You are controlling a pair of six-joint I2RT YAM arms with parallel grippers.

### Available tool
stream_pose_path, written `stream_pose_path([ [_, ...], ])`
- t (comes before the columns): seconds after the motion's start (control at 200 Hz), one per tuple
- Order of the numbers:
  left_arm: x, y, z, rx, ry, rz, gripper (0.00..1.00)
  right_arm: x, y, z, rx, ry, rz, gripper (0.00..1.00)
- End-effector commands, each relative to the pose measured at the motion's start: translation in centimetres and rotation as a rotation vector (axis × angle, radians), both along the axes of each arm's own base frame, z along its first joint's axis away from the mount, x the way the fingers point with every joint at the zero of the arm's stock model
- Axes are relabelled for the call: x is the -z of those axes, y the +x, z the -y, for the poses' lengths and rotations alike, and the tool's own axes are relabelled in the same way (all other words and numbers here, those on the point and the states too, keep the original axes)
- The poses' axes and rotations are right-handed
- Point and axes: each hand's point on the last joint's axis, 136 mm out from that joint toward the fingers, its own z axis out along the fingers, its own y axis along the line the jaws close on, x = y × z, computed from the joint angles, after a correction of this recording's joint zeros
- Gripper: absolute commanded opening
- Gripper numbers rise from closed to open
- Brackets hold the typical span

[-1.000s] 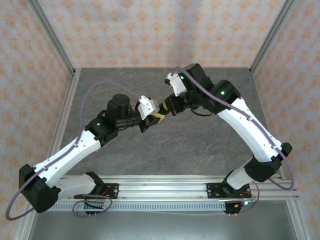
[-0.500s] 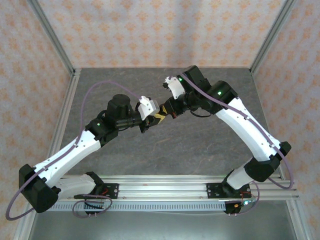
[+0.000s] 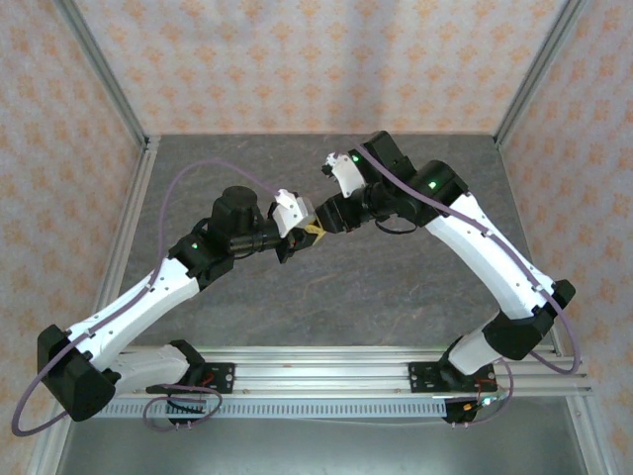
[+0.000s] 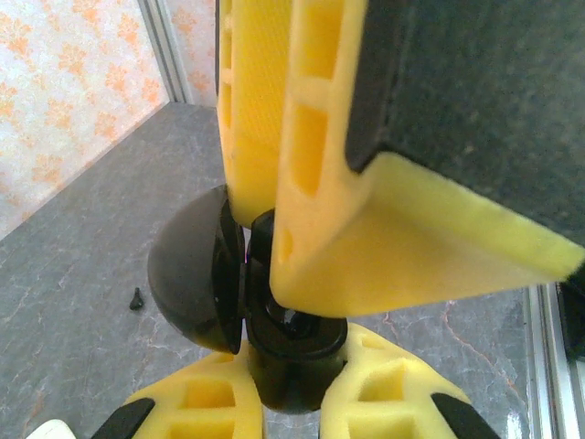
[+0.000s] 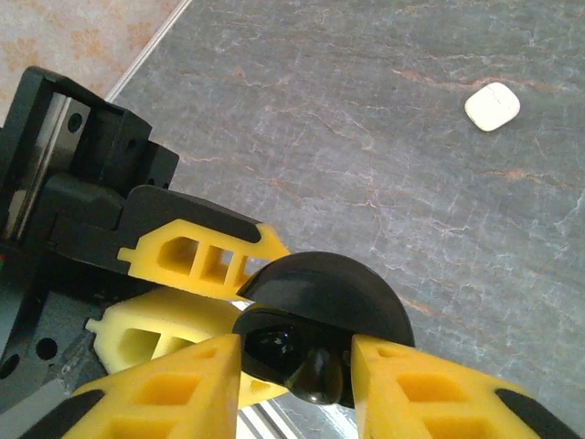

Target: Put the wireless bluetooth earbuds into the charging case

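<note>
At mid-table, left pincer (image 4: 294,391) clamps the open case (image 5: 331,291), earbud (image 5: 315,373) inside; right pincer (image 5: 297,358) parted.

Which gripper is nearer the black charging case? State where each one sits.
Left. The left gripper clamps the open black charging case in its fingers; the right gripper faces it from the opposite side, its parted fingers straddling the case's open end.

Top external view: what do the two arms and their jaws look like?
The left arm and right arm match: white link shells, black joint housings, small green lights. A lilac cable loops along each. White camera blocks sit at the wrists. The jaws are yellow ribbed plastic.
</note>
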Motion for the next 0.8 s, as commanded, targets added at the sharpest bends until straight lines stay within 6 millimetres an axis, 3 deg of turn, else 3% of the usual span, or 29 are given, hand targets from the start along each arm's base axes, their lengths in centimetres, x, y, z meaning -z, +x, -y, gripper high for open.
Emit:
stream_pose_path([
  [0.0,-2.4,0.0,0.3,0.001,-0.054,0.056,0.00,-1.1,-0.2,0.0,0.028,0.043,0.007,0.42],
  [0.315,-2.3,0.1,0.1,-0.017,-0.054,0.058,0.00,-3.5,2.0,1.8,0.279,0.158,-0.027,0.53],
  [0.475,-2.3,1.0,-0.4,-0.077,-0.060,0.065,0.00,-4.1,2.9,4.0,0.494,0.214,-0.083,0.50],
  [0.635,-2.2,2.2,-0.7,-0.143,-0.087,0.079,0.00,-2.8,2.3,2.4,0.531,0.314,-0.212,0.39],
  [0.796,-2.0,2.9,-1.0,-0.180,-0.088,0.092,0.00,-1.7,2.0,1.4,0.542,0.312,-0.250,0.38],
])
